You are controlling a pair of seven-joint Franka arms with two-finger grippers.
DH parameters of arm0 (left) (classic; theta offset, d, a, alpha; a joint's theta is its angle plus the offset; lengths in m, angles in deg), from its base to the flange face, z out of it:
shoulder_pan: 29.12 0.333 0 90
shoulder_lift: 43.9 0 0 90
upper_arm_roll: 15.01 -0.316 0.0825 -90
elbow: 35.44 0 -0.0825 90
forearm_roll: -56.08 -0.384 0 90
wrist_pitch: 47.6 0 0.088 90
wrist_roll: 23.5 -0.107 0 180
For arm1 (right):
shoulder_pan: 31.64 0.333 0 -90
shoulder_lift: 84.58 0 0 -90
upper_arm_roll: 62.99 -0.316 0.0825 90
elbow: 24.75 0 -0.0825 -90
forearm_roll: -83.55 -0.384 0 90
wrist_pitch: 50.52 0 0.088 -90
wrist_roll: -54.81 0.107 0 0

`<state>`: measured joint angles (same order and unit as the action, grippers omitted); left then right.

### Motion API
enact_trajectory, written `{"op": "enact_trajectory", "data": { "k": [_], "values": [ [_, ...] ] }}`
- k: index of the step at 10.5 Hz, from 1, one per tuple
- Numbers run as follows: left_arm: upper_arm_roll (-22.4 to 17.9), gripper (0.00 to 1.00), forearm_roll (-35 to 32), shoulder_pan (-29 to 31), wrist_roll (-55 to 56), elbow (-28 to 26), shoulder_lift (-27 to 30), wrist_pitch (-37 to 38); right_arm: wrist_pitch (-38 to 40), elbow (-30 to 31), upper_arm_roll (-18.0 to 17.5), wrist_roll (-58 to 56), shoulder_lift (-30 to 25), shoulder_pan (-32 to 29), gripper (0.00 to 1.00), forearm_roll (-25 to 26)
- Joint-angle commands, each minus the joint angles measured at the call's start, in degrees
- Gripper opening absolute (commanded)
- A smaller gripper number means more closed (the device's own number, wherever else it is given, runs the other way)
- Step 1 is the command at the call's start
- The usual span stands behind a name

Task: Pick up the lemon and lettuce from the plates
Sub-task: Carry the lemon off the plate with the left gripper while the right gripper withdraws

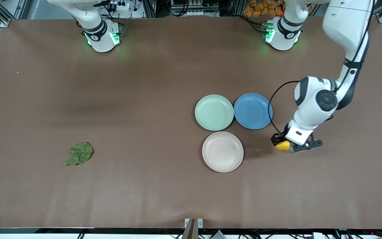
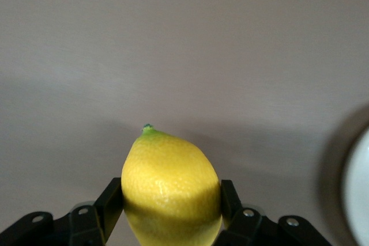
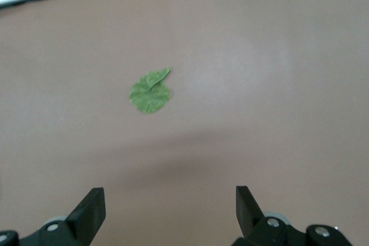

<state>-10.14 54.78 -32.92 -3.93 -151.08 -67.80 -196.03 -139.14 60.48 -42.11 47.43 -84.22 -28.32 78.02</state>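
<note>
Lemon point(image 2: 170, 185) skin dimpled, w/ sheen.

The left tool point(image 2: 172, 214) holds the lemon point(image 2: 171, 188). Its two black fingers point(image 2: 109, 203) press on the sides of the fruit, one on each side. The lemon is bright yellow and has a bumpy skin. Its pointed tip has a tiny bit of green on it, and the tip points away from the tool. The lower part of the lemon is in shadow. Around it is the plain brown worktop point(image 2: 184, 44). At one edge of the view is a blurry bit of a pale, round plate point(image 2: 358, 194) with a dark shadow beside it.
</note>
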Motion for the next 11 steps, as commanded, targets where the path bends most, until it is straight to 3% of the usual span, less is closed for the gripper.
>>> {"op": "enact_trajectory", "data": {
  "k": [1,5,8,9,10,11],
  "values": [
    [0.58,0.00,-1.43,5.53,-7.76,-1.43,0.61,-0.10,3.27,0.64,-1.28,-1.49,-0.19,-1.82,1.00,0.00],
    [0.58,0.00,-1.43,11.96,-20.42,-1.08,1.48,7.18,2.67,0.81,-1.02,-4.92,0.08,-1.91,1.00,-0.09],
    [0.14,0.00,-3.52,12.94,-23.78,1.28,1.75,14.11,1.61,0.64,-1.45,-4.22,1.92,-1.30,1.00,0.70],
    [0.23,0.00,-4.84,12.94,-23.61,2.42,1.75,16.14,0.83,0.12,-2.33,-4.22,1.84,-1.99,1.00,0.09],
    [0.31,0.00,-4.94,12.94,-23.44,3.22,1.75,17.20,0.56,-1.46,-5.47,-3.52,2.45,-3.57,1.00,0.78],
    [0.49,0.18,-4.68,12.94,-22.83,3.57,1.75,17.30,0.47,-3.04,-9.94,-0.04,3.41,-6.37,1.00,1.48]
  ]
}}
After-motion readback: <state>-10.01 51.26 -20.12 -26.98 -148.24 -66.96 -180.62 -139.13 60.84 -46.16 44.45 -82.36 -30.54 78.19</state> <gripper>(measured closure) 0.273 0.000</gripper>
